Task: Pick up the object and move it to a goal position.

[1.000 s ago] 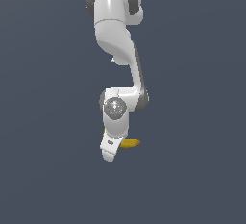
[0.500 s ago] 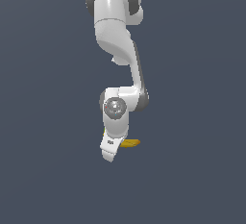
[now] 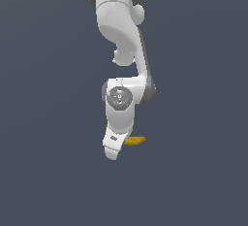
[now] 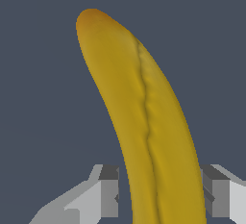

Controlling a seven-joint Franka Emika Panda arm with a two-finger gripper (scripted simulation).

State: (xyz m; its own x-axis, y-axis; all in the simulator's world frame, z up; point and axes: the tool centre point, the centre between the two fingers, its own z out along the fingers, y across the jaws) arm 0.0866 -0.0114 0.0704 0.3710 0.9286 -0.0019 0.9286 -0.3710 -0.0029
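Observation:
The object, a curved yellow banana with a brownish end, runs lengthwise between my gripper's two fingers in the wrist view. One finger pad touches its side. The other pad sits a thin sliver off it. The gripper is shut on the banana around its middle. In the exterior view only a short yellow piece of the banana sticks out toward the exterior view's right from behind the white gripper, which points down. The stem end is hidden.
The white arm comes down from the top of the exterior view. Around it is only a plain dark blue-grey background with no other objects in view.
The arm has begun to lift. The visible piece of the banana sits slightly higher beside the gripper than one second ago.

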